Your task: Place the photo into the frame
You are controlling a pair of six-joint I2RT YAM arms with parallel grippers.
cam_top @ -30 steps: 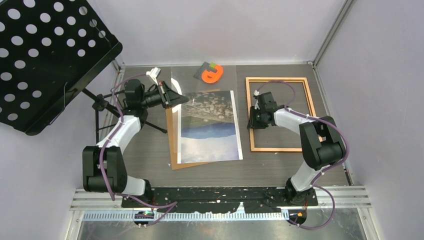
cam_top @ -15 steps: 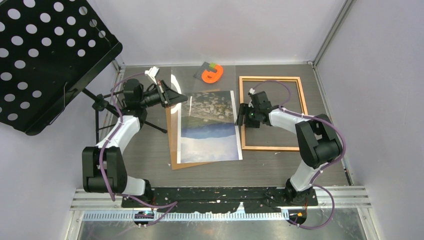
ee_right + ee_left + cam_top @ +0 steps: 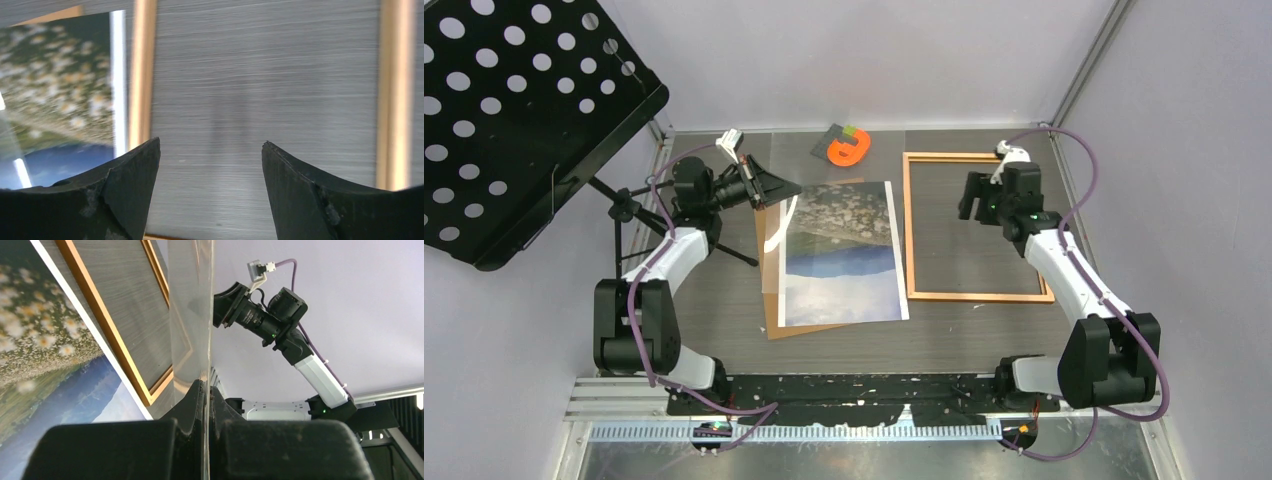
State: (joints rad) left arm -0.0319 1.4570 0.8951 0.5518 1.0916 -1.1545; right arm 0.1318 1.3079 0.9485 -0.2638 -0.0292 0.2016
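The photo (image 3: 839, 250), a landscape print, lies face up on a brown backing board (image 3: 770, 300) at the table's middle. The light wooden frame (image 3: 908, 225) lies just right of it, with bare table inside. My left gripper (image 3: 769, 188) is shut on the edge of a clear transparent sheet (image 3: 779, 215), which it holds tilted up over the photo's left side. The left wrist view has the sheet (image 3: 192, 315) edge-on between the pinched fingers (image 3: 195, 405). My right gripper (image 3: 972, 195) hovers open and empty above the frame's far half; its wrist view looks down between the frame rails (image 3: 141, 75), with the photo (image 3: 65, 75) to the left.
An orange object (image 3: 848, 148) sits on a dark card at the back of the table. A black perforated music stand (image 3: 514, 110) on a tripod fills the left side, close to the left arm. Walls enclose the table on three sides.
The frame slid left until it sat next to the photo. The right gripper then opened, let go of the frame's left rail and lifted back toward the right. The left gripper barely moved.
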